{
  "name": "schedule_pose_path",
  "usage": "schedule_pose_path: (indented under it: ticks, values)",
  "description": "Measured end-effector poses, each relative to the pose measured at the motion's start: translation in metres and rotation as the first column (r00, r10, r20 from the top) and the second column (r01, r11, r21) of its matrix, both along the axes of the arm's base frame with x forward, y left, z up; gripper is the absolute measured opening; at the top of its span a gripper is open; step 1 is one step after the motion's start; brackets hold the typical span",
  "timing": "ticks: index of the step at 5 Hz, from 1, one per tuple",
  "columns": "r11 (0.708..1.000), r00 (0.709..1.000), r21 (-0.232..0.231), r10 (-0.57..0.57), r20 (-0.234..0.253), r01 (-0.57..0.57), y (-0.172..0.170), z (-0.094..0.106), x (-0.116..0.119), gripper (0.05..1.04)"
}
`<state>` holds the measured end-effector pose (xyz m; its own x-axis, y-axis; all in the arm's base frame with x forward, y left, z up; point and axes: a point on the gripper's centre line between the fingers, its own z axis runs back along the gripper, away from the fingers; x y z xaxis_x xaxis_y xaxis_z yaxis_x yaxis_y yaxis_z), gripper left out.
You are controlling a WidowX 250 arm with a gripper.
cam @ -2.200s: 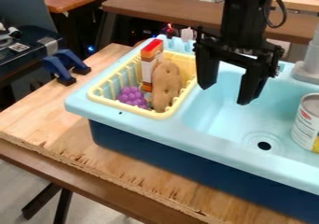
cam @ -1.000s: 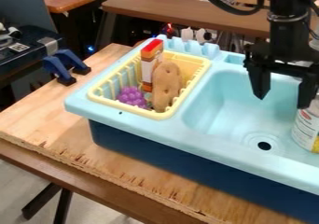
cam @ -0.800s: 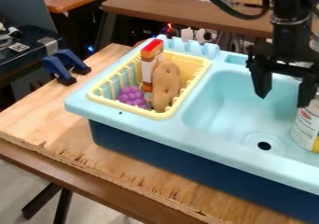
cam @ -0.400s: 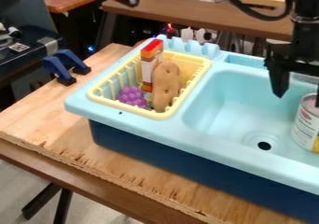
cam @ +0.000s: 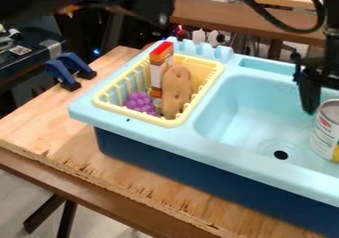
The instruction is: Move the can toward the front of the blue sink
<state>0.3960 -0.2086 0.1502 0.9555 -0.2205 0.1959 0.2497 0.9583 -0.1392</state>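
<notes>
a can [cam: 325,132] (labelled) stands close by the gripper [cam: 311,110].

The hand [cam: 311,92] hangs near the can [cam: 325,139] in the sink [cam: 232,148]; nearer the table's [cam: 59,140] left edge, a basket [cam: 172,123] holds probable grapes [cam: 140,102].

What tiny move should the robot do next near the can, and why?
I'd say the gripper should ease slowly toward the can, lining up before closing on it. The can stands upright in the sink, and the gripper hangs close to its top, so a big, fast move might knock it.
</notes>
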Motion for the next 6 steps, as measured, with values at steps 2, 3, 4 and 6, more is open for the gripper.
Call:
schedule_pose_path:
  ticks: [2,3,4,6]
  values:
    - [0.999,1.0,0.034,0.029,-0.011,-0.028,0.003,0.0,0.008,1.0]
    - [0.998,0.999,0.039,0.038,0.012,-0.039,0.006,0.01,0.014,1.001]
    - [0.997,0.998,0.053,0.056,-0.001,-0.056,0.007,0.003,0.021,1.0]
    - [0.996,0.996,0.068,0.059,-0.062,-0.055,0.003,-0.011,0.018,1.0]
